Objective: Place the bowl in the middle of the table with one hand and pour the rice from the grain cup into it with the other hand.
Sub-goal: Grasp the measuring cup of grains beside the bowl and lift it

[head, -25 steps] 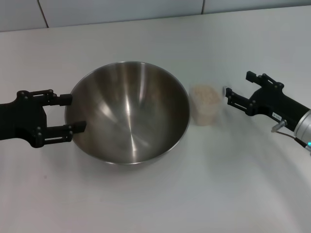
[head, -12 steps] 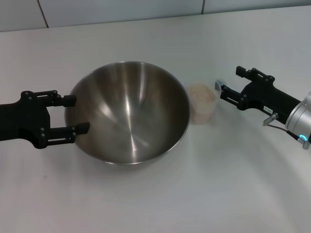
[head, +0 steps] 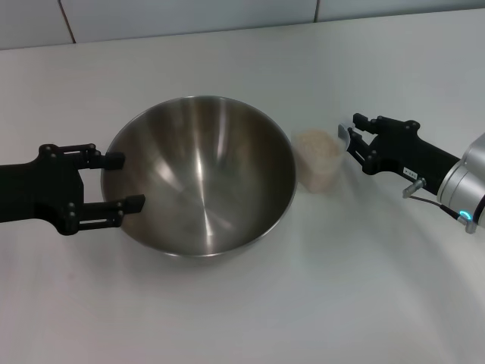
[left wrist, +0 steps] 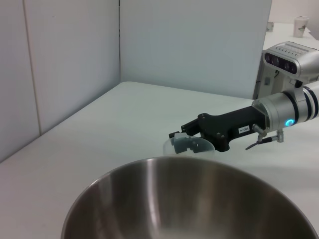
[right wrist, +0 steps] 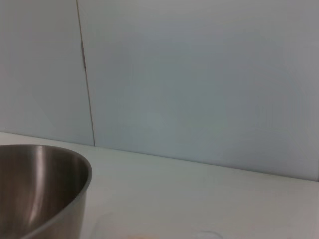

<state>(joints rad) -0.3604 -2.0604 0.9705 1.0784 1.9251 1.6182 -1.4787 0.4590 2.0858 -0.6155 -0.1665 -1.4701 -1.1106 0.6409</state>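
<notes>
right gripper [head: 353, 140] moved in slightly from the right, fingers now at grain cup [head: 319, 159] rim; left gripper [head: 115, 182] edged slightly right along bowl [head: 198, 174].

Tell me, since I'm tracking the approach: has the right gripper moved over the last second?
Yes. In the head view the right gripper has closed in leftward on the grain cup, which stands beside the bowl.

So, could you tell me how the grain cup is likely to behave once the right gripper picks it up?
The grain cup looks like thin clear plastic, so it may flex if squeezed hard. The rice stops well below the brim, so it is probably bottom-steady but apt to spill with a steep tilt. Its smooth walls could slip between the fingers of the right gripper.
</notes>
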